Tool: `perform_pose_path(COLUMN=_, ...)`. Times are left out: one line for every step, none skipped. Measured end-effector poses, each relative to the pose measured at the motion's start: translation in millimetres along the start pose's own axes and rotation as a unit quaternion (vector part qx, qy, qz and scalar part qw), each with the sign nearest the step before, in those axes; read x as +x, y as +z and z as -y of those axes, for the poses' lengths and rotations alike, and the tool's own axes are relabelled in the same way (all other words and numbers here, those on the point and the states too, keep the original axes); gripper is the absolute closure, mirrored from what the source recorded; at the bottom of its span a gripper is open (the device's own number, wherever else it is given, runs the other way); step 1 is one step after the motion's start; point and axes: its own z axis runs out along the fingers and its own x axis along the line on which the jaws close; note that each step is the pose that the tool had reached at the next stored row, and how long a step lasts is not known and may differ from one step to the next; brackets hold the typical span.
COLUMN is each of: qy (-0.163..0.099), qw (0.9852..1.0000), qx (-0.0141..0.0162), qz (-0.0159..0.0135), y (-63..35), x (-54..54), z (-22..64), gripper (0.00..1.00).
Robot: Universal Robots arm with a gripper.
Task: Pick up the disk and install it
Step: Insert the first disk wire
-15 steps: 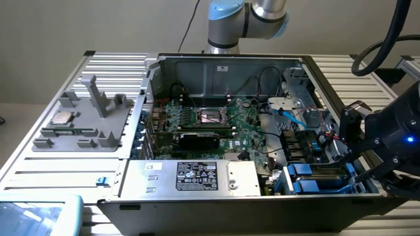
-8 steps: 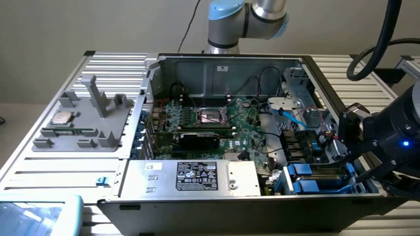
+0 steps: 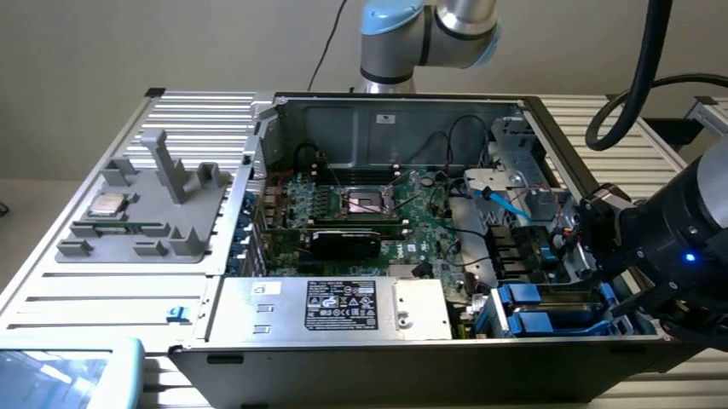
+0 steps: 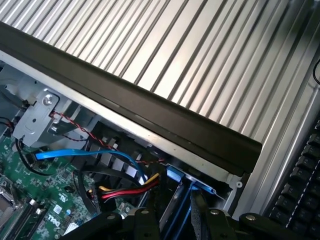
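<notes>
Black gripper (image 4: 177,197) is pinching, far as visible, flat grey-metal disk (image 4: 172,220) w/ blue plastic bracket, edge-on at metal drive bay (image 3: 492,311) in open grey-metal PC case (image 3: 387,128), exterior view's right. Judging: holding disk square to bay rails and clearing red/yellow cables (image 4: 125,190) is mattering most.

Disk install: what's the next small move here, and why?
Probably a slow, straight push of the disk deeper into the case. In the wrist view the tool looks shut on the blue-edged disk, held on edge just inside the case rim, with red and yellow cables close beside it. I can't tell whether it's seated.
</notes>
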Motion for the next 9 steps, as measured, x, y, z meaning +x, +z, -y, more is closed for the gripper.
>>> perform_pose_path(qy=-0.001, qw=1.0, qx=-0.0024, qz=-0.0037, y=0.4, x=0.2, z=0.7, gripper=0.62)
perform_pose_path(qy=-0.001, qw=1.0, qx=-0.0047, qz=-0.0076, y=0.8, x=0.5, z=1.4, gripper=0.62)
perform_pose_path(qy=-0.001, qw=0.9999, qx=-0.0071, qz=-0.0116, y=1.1, x=0.5, z=1.7, gripper=0.62)
perform_pose_path(qy=-0.001, qw=0.9998, qx=-0.0091, qz=-0.0149, y=1.6, x=0.6, z=2.0, gripper=0.62)
perform_pose_path(qy=-0.001, qw=0.9998, qx=-0.0107, qz=-0.0179, y=2.0, x=0.5, z=2.3, gripper=0.62)
perform_pose_path(qy=-0.002, qw=0.9997, qx=-0.0122, qz=-0.0206, y=2.5, x=0.3, z=2.6, gripper=0.62)
perform_pose_path(qy=-0.003, qw=0.9997, qx=-0.0132, qz=-0.0224, y=2.8, x=0.1, z=2.9, gripper=0.62)
perform_pose_path(qy=-0.005, qw=0.9996, qx=-0.0139, qz=-0.0235, y=3.1, x=-0.2, z=3.1, gripper=0.62)
perform_pose_path(qy=-0.007, qw=0.9996, qx=-0.0143, qz=-0.0246, y=3.5, x=-0.8, z=3.6, gripper=0.62)
